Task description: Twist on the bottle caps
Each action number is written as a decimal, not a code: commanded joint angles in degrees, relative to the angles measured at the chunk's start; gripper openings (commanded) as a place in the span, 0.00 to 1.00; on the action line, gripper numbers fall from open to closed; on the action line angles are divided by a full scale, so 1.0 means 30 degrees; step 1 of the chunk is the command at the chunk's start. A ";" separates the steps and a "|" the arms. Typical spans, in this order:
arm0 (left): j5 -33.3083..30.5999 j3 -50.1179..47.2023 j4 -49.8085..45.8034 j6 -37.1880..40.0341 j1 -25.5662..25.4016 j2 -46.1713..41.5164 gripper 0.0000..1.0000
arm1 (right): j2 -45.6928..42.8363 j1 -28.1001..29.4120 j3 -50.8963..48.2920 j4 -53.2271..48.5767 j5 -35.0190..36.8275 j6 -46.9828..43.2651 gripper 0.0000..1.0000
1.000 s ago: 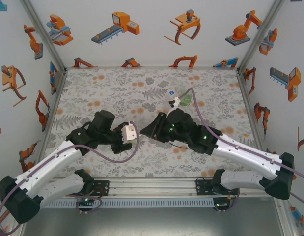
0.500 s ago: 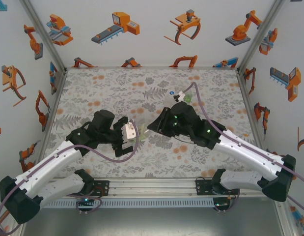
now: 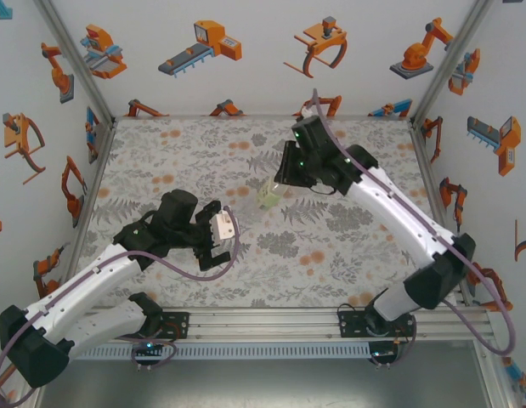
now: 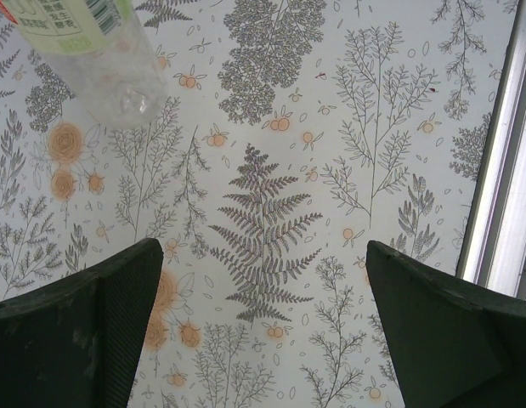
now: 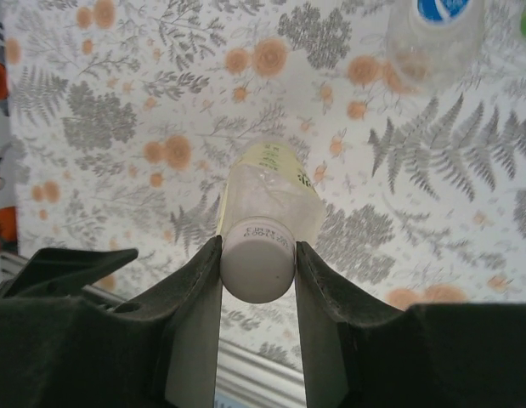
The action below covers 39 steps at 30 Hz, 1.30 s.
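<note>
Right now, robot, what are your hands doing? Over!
Left hand open, empty. Right hand shut on cap, yellowish bottle hanging below it. Another bottle off to the side, clear.

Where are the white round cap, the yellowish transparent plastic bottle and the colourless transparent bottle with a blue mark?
white round cap (image 5: pixel 257 268): right wrist view, flat top face.
yellowish transparent plastic bottle (image 5: pixel 267 191): right wrist view, body beyond the cap.
colourless transparent bottle (image 5: pixel 434 44): right wrist view, clear side wall.

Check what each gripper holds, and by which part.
Right gripper holds the yellowish bottle by its white cap, which is pinched between both jaws. Left gripper is open and holds nothing.
</note>
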 commanded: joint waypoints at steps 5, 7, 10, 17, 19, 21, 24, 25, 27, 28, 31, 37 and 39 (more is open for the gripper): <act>0.0161 -0.0015 0.0003 -0.0328 -0.0079 -0.0249 0.97 | 0.5131 -0.0673 0.6897 -0.3744 0.0678 -0.4590 0.17; 0.0202 -0.0026 0.0000 -0.0331 -0.0089 -0.0242 0.97 | 0.6611 -0.0769 0.8739 -0.4425 0.0653 -0.5493 0.19; 0.0214 -0.0001 -0.0004 -0.0343 -0.0088 -0.0267 0.97 | 0.8506 -0.0838 1.1240 -0.5357 0.0859 -0.5900 0.20; 0.0185 0.0003 -0.0030 -0.0311 -0.0081 -0.0238 0.97 | 1.1586 -0.0916 1.5092 -0.6273 0.0649 -0.6126 0.23; 0.0217 0.0003 -0.0034 -0.0328 -0.0080 -0.0239 0.97 | 1.2039 -0.0924 1.5359 -0.6221 0.0485 -0.6095 0.25; 0.0245 0.0032 -0.0041 -0.0313 -0.0078 -0.0253 0.97 | 1.2317 -0.0923 1.5344 -0.6018 0.0562 -0.6075 0.27; 0.0171 0.0032 -0.0042 -0.0313 -0.0104 -0.0258 0.97 | 1.2652 -0.0923 1.5223 -0.5891 0.0747 -0.6063 0.31; 0.0145 0.0032 -0.0062 -0.0323 -0.0079 -0.0247 0.97 | 1.2753 -0.0923 1.5219 -0.5866 0.0718 -0.6041 0.34; 0.0137 0.0036 -0.0051 -0.0319 -0.0078 -0.0263 0.97 | 1.2904 -0.0932 1.5173 -0.5728 0.0581 -0.5953 0.40; 0.0144 0.0032 -0.0039 -0.0320 -0.0079 -0.0244 0.97 | 1.2948 -0.0922 1.5188 -0.5644 0.0503 -0.5964 0.43; 0.0129 0.0033 -0.0034 -0.0320 -0.0079 -0.0182 0.97 | 1.2927 -0.0923 1.5219 -0.5364 0.0425 -0.5963 0.55; -0.0030 -0.0019 0.0029 -0.0342 -0.0081 -0.0029 0.97 | 1.2187 -0.0929 1.5734 -0.4983 0.0634 -0.6034 0.62; -0.0140 -0.0026 0.0137 -0.0423 -0.0094 0.0052 0.97 | 1.1720 -0.0944 1.5768 -0.4954 0.0757 -0.6118 0.63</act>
